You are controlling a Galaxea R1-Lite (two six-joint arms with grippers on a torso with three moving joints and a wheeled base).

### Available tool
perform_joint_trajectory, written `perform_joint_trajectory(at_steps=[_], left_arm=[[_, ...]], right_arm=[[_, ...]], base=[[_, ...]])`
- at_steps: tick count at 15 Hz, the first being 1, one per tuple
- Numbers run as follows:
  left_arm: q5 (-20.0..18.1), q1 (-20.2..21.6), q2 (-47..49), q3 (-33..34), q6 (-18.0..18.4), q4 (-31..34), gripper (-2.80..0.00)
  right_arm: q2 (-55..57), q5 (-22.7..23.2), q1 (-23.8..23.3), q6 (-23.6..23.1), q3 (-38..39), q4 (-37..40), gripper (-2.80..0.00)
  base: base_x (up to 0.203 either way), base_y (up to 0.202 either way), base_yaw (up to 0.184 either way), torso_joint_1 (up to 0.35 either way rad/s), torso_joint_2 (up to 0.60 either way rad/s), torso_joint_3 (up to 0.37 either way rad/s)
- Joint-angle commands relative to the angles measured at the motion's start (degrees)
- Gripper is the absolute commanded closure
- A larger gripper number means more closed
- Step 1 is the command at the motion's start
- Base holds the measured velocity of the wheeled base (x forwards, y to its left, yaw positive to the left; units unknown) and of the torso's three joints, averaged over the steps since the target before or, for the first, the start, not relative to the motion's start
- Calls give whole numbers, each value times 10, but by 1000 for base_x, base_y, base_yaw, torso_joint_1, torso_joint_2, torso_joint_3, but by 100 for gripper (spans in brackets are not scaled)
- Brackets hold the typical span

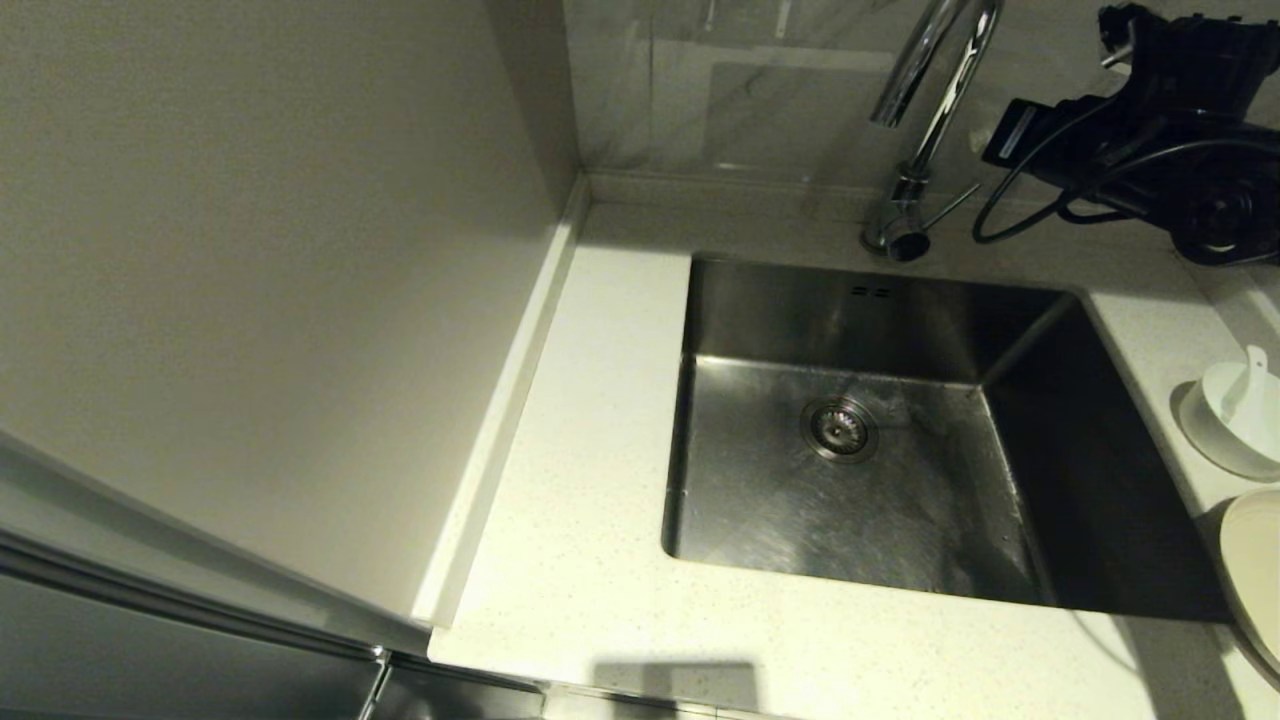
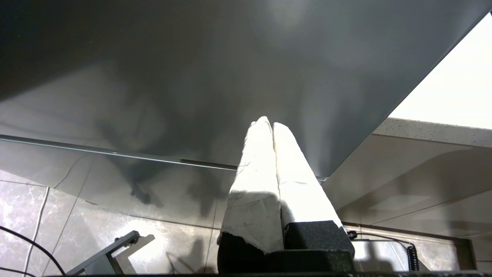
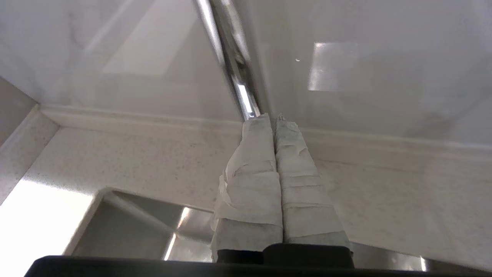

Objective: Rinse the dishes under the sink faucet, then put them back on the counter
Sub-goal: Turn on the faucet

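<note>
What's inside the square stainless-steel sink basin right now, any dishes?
No dishes. The steel sink holds only its round metal drain strainer; two overflow slots mark the back wall. Its right side lies in shadow, but nothing shows there.

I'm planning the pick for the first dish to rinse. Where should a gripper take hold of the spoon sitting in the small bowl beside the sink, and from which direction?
Probably the handle of the spoon, from above. Its bowl end lies down inside the small bowl on the counter, right of the sink, while the handle sticks up past the rim, the only free part. The shut right gripper is nearest, up by the faucet.
</note>
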Motion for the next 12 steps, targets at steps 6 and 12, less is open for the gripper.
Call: perform_joint_trajectory(at_steps=[6,12], left_arm=[[0,0,-2,0,0,0,0],[0,0,-2,0,0,0,0]], right_arm=[[33,3,1,-22,-3,-4,0],[37,3,1,-27,-3,-4,0]], base=[[0,0,0,0,0,0],[0,0,0,0,0,0]])
